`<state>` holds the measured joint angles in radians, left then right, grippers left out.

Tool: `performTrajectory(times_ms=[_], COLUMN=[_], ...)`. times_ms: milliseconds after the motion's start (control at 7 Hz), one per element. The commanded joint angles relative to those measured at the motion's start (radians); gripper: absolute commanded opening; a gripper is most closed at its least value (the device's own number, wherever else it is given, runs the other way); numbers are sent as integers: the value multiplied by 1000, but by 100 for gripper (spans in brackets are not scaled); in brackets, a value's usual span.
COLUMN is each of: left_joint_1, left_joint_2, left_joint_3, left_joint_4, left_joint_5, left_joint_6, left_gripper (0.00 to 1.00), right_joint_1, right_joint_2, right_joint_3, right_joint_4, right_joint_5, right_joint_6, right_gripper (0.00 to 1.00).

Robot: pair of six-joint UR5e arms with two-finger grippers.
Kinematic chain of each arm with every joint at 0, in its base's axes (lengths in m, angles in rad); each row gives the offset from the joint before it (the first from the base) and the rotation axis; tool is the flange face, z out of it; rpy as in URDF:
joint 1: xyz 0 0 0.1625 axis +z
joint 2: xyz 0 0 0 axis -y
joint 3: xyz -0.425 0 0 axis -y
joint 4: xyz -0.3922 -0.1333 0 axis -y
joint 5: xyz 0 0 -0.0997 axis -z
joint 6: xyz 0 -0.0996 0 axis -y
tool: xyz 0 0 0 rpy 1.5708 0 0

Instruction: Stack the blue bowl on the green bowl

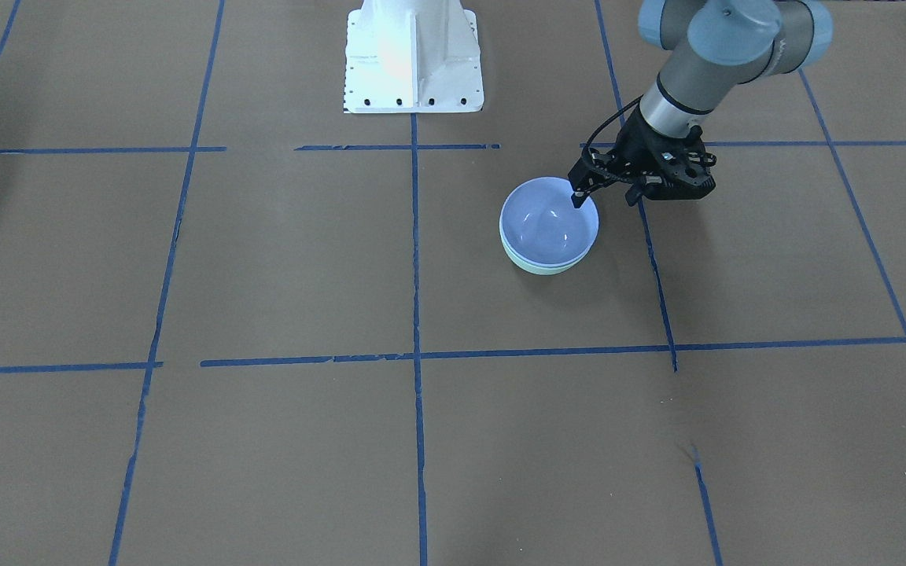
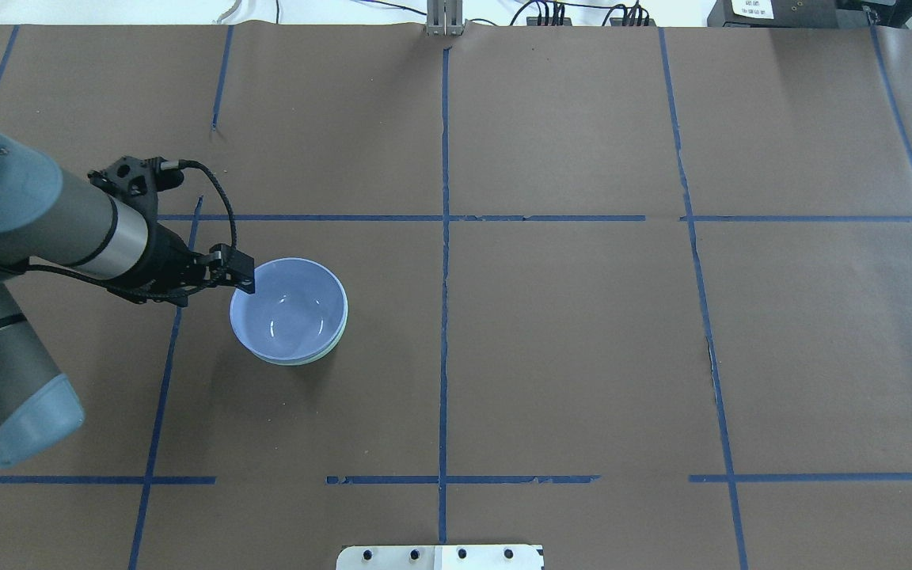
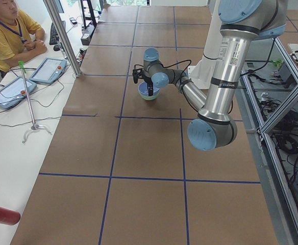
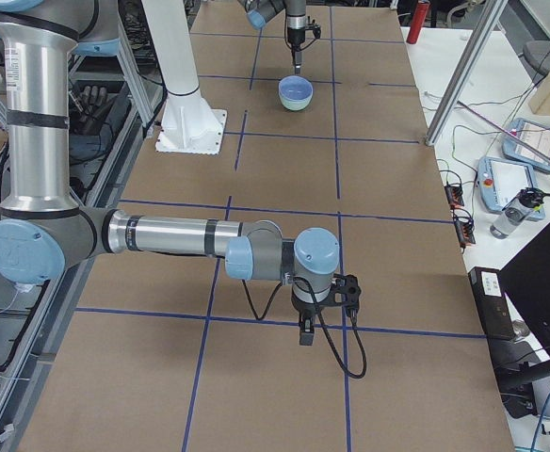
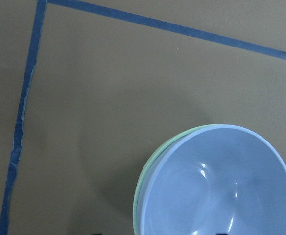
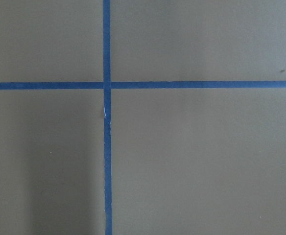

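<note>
The blue bowl (image 1: 549, 224) sits nested inside the green bowl (image 1: 535, 268), which shows only as a thin mint rim beneath it. The stack stands on the brown table and also shows in the overhead view, blue bowl (image 2: 290, 309) and green bowl (image 2: 332, 346), and in the left wrist view, blue bowl (image 5: 216, 186) and green bowl (image 5: 144, 174). My left gripper (image 1: 605, 198) is open, with its fingers above the blue bowl's rim on the robot's left side. My right gripper (image 4: 305, 334) hangs over bare table far from the bowls; it is open.
The table is covered with brown paper and a grid of blue tape lines (image 2: 444, 237). The robot's white base (image 1: 412, 55) stands at the table's edge. An operator (image 3: 6, 35) sits beyond the far side with tablets.
</note>
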<state>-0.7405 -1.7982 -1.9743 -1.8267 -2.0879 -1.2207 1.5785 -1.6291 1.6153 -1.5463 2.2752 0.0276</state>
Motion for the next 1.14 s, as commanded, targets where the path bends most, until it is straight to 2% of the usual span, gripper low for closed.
performTrajectory(times_ms=[0,429,571,714,1000], left_joint_1=[-153,-475,-587,-697,-740], left_joint_2=[124,378,416,437,442], left_joint_3=[-18,21,66,128,170], left_joint_4=[1,13,17,51,85], left_joint_5=[-93,-121,-121,-158,-201], left_joint_6=[303,930,1096,1145,1214], left_gripper=[100,100,100,100,100], right_joint_1=[0,0,0,0,0], right_joint_2=[0,0,0,0,0], right_joint_3=[0,0,0,0,0], right_joint_4=[0,0,-1,0,0], right_joint_5=[1,0,0,0,0], right_joint_6=[0,0,0,0,0], right_gripper=[100,100,100,100,100])
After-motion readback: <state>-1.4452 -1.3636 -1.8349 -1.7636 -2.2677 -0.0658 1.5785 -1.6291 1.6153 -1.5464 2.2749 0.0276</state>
